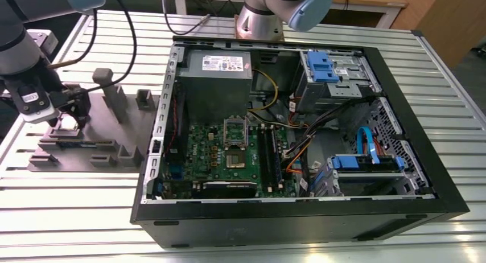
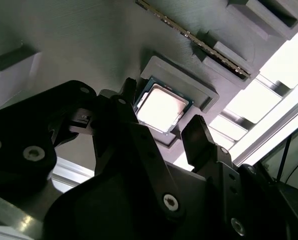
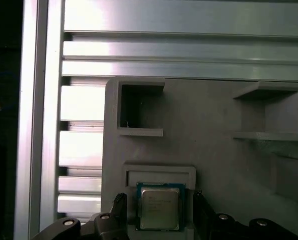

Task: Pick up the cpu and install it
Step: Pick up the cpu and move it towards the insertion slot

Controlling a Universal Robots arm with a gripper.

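The cpu (image 3: 159, 208) is a small square chip with a dull silver top. It lies flat in a shallow recess of the grey holder block (image 3: 214, 150). In both wrist views my gripper (image 3: 159, 202) stands open over it, one black finger on each side and a small gap to each edge. The second wrist view shows the cpu (image 2: 161, 108) bright between the fingers (image 2: 198, 134) of the gripper (image 2: 161, 104). In the exterior view the gripper (image 1: 67, 123) hangs over the holder block (image 1: 76, 144) at the view's left, beside the open computer case (image 1: 159, 126).
Inside the case, the green motherboard (image 1: 216, 160) carries a shiny socket frame (image 1: 236, 131) near its middle. A grey power supply box (image 1: 216, 75), blue drive brackets (image 1: 326, 66) and cables fill the rest. Upright pegs (image 1: 114, 95) rise from the holder block. A slatted metal table (image 1: 68, 200) lies below.
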